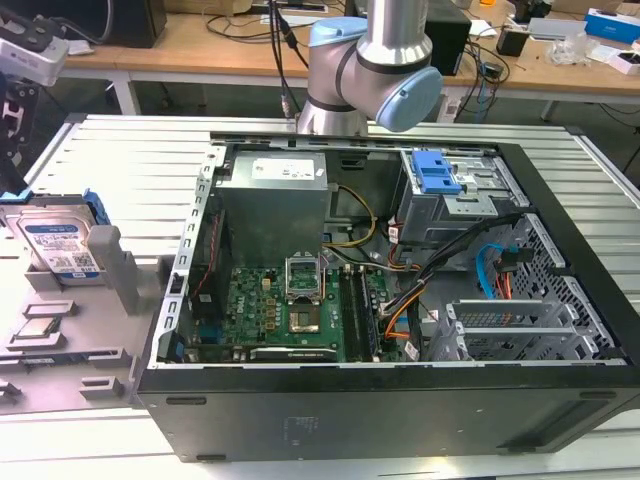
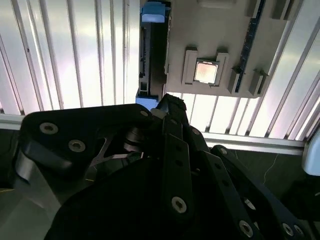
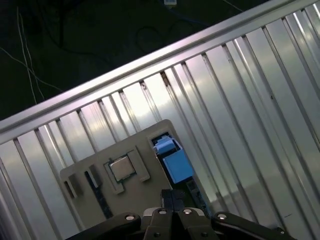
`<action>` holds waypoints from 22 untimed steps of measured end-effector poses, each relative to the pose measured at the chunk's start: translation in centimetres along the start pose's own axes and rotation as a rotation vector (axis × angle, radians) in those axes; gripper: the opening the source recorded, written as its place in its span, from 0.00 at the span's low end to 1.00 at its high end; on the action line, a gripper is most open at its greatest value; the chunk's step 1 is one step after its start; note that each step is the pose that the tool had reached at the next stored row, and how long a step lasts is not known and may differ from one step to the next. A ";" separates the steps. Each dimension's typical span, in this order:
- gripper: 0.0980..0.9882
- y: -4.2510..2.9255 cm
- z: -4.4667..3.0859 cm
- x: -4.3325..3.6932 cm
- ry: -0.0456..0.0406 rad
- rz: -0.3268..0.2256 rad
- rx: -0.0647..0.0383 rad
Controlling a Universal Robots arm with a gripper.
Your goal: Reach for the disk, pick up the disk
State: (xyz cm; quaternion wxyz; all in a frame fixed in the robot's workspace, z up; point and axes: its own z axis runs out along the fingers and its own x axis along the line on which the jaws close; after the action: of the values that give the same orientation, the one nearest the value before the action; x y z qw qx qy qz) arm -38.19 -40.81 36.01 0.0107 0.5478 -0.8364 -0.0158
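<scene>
The disk (image 1: pixel 58 245) is a silver hard drive with a white-and-blue label and a blue frame. It leans in a grey holder (image 1: pixel 110 265) at the exterior view's left. My gripper (image 1: pixel 12 165) hangs just above it at that view's left edge. The second wrist view shows the disk (image 2: pixel 150 55) edge-on, beyond the fingertip (image 2: pixel 171 104). In the first wrist view its blue frame (image 3: pixel 174 161) lies just past my gripper (image 3: pixel 172 196), which looks shut with nothing in it and stands apart from the disk.
A small square CPU chip (image 3: pixel 121 169) sits in the grey holder (image 3: pixel 145 137) beside the disk. An open computer case (image 1: pixel 400 290) holding a motherboard and a blue bracket (image 1: pixel 437 172) takes up the middle of the ribbed metal table (image 1: pixel 120 150). The table's edge rail (image 3: pixel 150 60) runs nearby.
</scene>
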 end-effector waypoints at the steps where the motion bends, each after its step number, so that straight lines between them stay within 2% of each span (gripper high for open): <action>1: 0.01 0.00 0.00 0.00 0.0003 -0.010 0.000; 22: 0.01 0.00 0.00 0.00 0.0103 -0.268 0.000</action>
State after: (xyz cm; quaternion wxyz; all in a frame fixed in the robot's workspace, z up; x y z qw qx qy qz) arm -38.18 -40.81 36.01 0.0127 0.6546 -0.7557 -0.0143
